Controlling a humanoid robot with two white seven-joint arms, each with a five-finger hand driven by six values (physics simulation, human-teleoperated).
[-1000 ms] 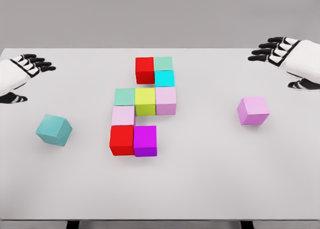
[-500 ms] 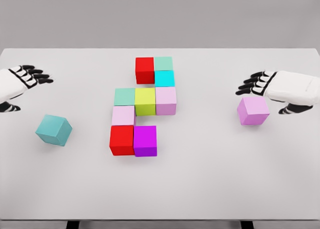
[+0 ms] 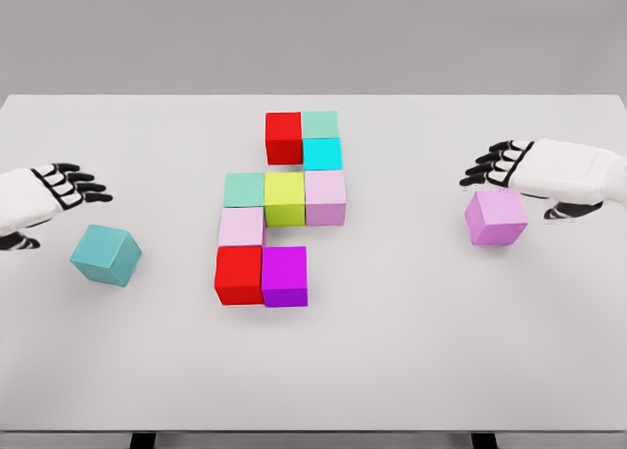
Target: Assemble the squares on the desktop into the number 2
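Most of the 2 [image 3: 279, 209] is built — two cubes remain: pink cube [image 3: 496, 217] just under the spread right hand [image 3: 534, 174], teal cube [image 3: 106, 255] beside the spread left hand [image 3: 44, 199].

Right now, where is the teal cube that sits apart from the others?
In the head view, the teal cube sits on the table's left side, just below the left hand, well left of the red cube.

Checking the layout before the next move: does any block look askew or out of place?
Yes. The teal block at far left and the pink block at far right sit apart from the figure, both turned at an angle to its rows.
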